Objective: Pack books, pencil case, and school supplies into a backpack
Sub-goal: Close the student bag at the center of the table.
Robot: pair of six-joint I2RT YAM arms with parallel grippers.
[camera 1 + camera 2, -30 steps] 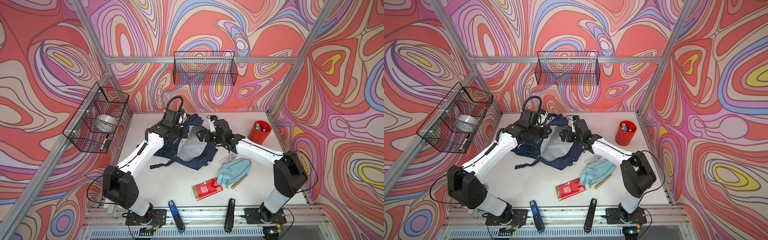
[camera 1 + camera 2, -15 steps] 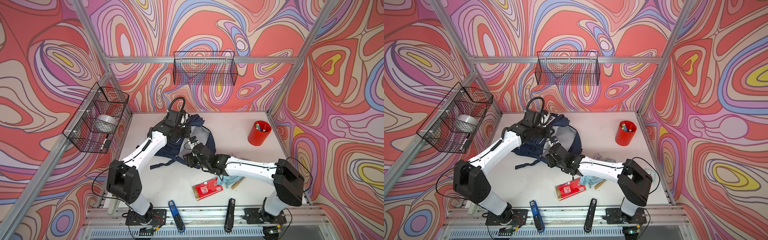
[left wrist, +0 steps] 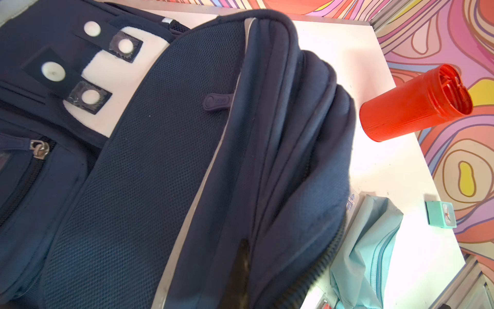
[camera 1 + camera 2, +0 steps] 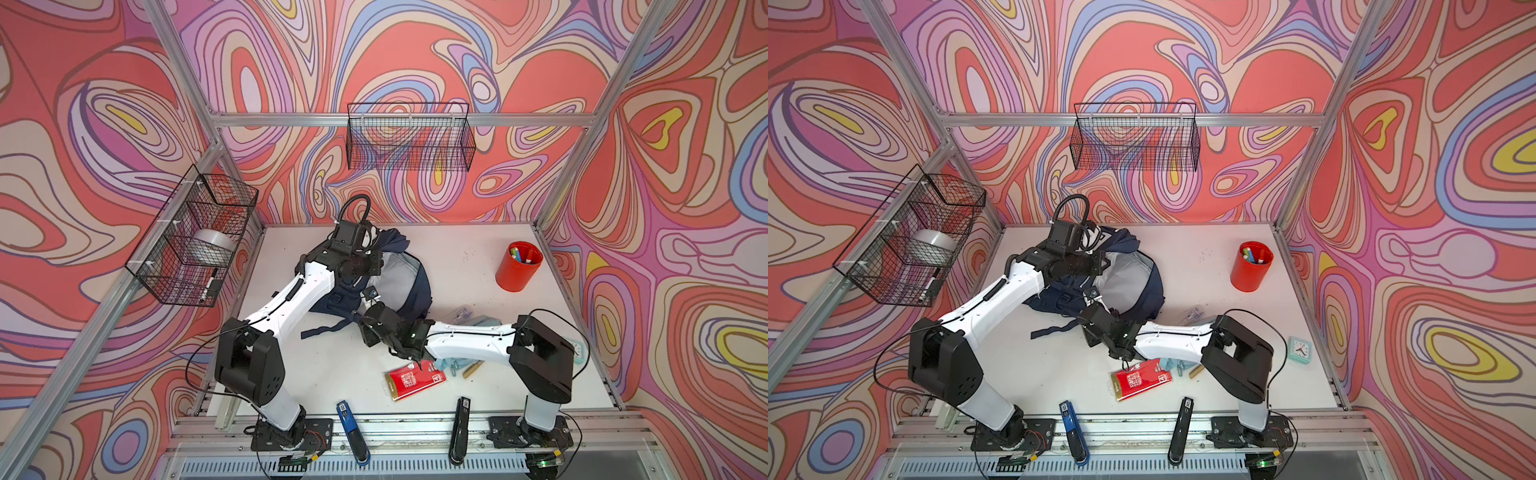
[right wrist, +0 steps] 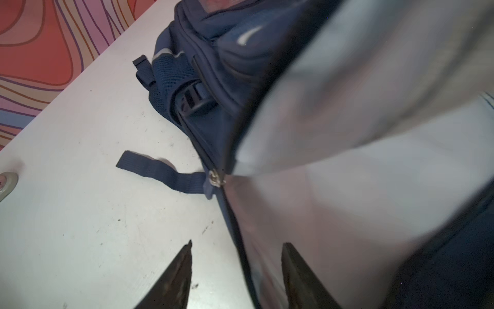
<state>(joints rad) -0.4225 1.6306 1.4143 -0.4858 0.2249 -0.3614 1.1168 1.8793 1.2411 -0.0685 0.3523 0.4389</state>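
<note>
Right gripper [image 5: 237, 243], jaws half apart and empty, hangs beside the open backpack [image 3: 160, 160], near the red packet [image 4: 415, 380]. Left gripper [image 3: 243, 264], closed, pinches the backpack's rim. Right arm [image 4: 469, 336] covers most of the pencil case [image 3: 369, 240].

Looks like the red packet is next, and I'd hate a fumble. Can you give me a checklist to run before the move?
1. Backpack mouth open: ok, grey lining shows.
2. Left claw holding the flap: ok, shut on the fabric.
3. Right claw open and empty: ok, jaws apart, nothing between them.
4. Red packet free to lift: ok, flat on the table, uncovered.
5. Pencil case clear of the path: cannot tell, half hidden from above.
6. Books packed: cannot tell, none in view.
</note>
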